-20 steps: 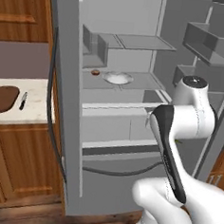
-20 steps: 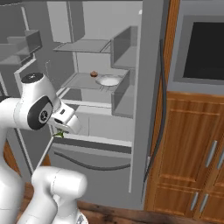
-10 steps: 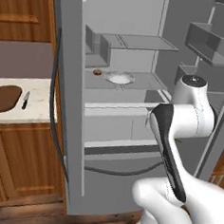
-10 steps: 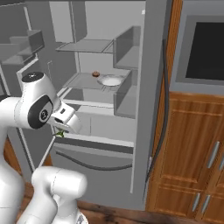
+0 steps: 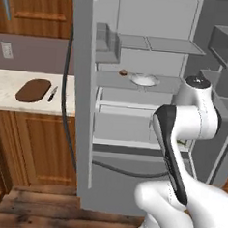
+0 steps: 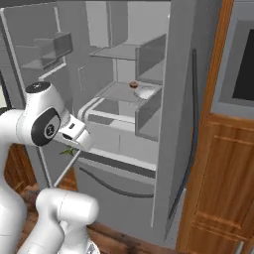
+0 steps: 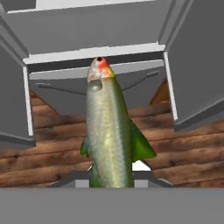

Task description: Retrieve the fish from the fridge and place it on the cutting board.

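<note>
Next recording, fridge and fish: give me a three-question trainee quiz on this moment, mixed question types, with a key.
1. True or false: the fish lies on the cutting board.
2. Multiple choice: what lies right beside the cutting board on the counter? A) a black-handled knife B) a white round plate C) a cup
3. Fill in: inside the open fridge, the white round plate sits on a ____, with a small brown item next to it.

Key
1. False. The fish is at the gripper, pointing out along the hand view over the wooden floor; the board carries nothing.
2. A.
3. Shelf.
</note>
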### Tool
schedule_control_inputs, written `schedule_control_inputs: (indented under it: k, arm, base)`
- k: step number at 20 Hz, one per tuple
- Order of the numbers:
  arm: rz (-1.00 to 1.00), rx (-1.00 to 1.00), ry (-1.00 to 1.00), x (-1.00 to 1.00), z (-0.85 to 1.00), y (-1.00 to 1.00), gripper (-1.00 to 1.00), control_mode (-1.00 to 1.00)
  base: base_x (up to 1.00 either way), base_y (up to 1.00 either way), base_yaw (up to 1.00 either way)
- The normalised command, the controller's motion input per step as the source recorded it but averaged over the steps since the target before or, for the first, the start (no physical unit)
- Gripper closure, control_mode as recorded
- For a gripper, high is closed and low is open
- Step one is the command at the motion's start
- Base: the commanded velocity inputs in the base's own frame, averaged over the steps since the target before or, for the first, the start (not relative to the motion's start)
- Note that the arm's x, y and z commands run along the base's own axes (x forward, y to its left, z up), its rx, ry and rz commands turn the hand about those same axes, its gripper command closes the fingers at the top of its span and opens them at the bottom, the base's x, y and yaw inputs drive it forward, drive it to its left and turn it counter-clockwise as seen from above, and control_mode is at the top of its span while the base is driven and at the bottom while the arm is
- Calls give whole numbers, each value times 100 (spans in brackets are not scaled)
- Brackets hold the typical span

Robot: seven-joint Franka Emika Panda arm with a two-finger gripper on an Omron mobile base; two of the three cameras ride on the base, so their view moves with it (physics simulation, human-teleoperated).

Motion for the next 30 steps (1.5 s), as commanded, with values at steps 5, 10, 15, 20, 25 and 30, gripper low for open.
schedule_control_inputs:
  k: [5, 10, 15, 20, 25, 30]
  arm:
    - [0, 0, 0, 0, 0, 0, 100, 100]
    - [0, 0, 0, 0, 0, 0, 100, 100]
    - [0, 0, 0, 0, 0, 0, 100, 100]
    - [0, 0, 0, 0, 0, 0, 100, 100]
    - [0, 0, 0, 0, 0, 0, 100, 100]
    - [0, 0, 0, 0, 0, 0, 100, 100]
  base:
    - [-79, -17, 60]
    - [-80, 12, 55]
    - [-97, 12, 51]
    - [-100, 36, 47]
    - [-91, 70, 37]
    - [-5, 94, 16]
